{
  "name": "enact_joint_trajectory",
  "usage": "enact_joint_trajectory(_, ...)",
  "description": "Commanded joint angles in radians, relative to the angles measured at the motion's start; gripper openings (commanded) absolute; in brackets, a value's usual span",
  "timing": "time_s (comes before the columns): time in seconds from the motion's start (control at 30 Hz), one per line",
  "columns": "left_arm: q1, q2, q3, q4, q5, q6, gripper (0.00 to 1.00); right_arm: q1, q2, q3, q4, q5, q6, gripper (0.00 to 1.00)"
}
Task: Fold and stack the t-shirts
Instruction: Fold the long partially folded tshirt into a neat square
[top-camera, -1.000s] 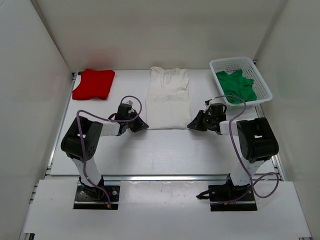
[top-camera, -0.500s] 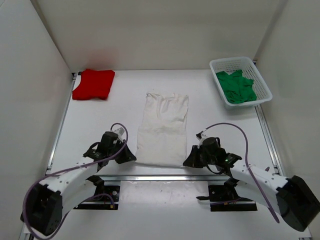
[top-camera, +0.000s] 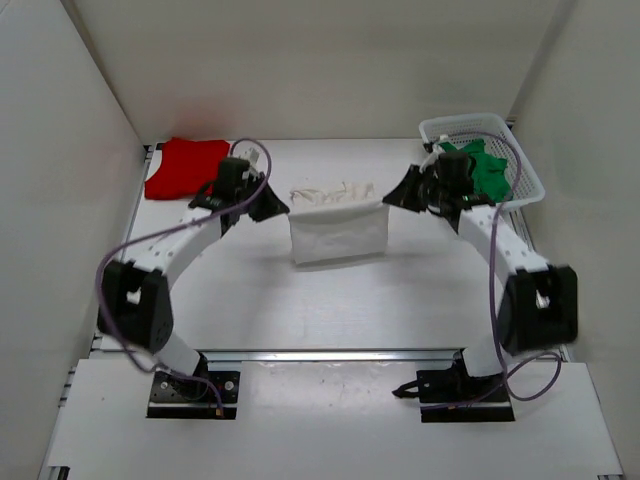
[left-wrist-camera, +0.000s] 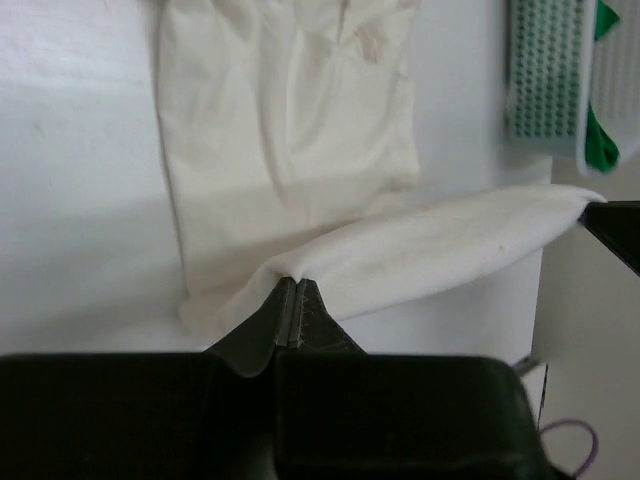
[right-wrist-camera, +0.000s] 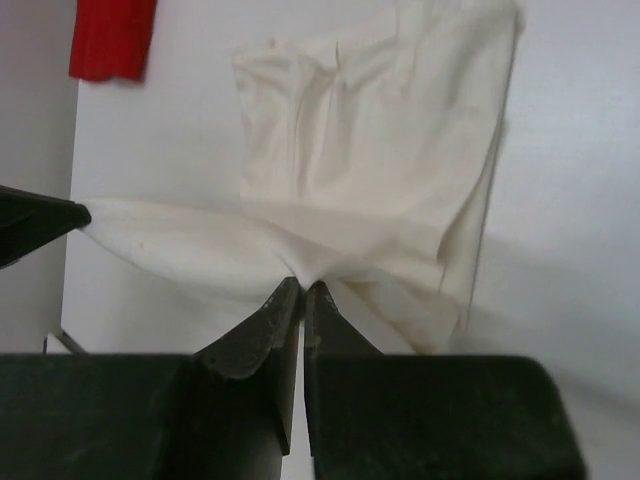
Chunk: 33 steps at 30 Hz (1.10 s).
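Centre frame: white t-shirt (top-camera: 338, 228) lifted by one edge above the tabletop (top-camera: 420, 290). Jaws of left gripper (top-camera: 280, 208) and right gripper (top-camera: 393, 197) clamped on its corners. Upper left: red t-shirt (top-camera: 185, 167).

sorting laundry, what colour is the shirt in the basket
Green t-shirt; top view shows it best.

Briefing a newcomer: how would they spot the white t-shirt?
On the table, look at the far centre. The white t-shirt stretches there, its edge pinched by the left pincer and right pincer. The red t-shirt lies far left, the green t-shirt in the basket.
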Motion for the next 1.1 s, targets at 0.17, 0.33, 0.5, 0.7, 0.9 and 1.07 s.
enact_joint_trajectory(0.17,0.098,0.44,0.421,0.02,-0.162,-0.022,0.0,-0.077,0.599,0.659,-0.067,-0.08,-0.036,0.0)
enact_joint_trajectory(0.33,0.141,0.602,0.547,0.063,-0.138,-0.072,0.04,-0.096,0.937,1.056,-0.197,-0.131,-0.021,0.0)
enact_joint_trajectory(0.5,0.17,0.609,0.532,0.226,-0.064,-0.115,0.37,-0.09,1.057,1.29,-0.277,-0.133,-0.002,0.12)
enact_joint_trajectory(0.7,0.184,0.48,0.378,0.282,-0.115,-0.085,0.61,-0.07,0.948,1.338,-0.357,-0.09,-0.08,0.45)
enact_joint_trajectory(0.9,0.112,0.478,0.215,0.369,0.002,-0.063,0.7,-0.021,0.682,1.127,-0.454,-0.001,-0.224,0.53)
enact_joint_trajectory(1.07,0.072,0.555,0.182,0.447,0.1,-0.062,0.72,0.004,0.312,0.584,-0.154,0.018,-0.155,0.63)
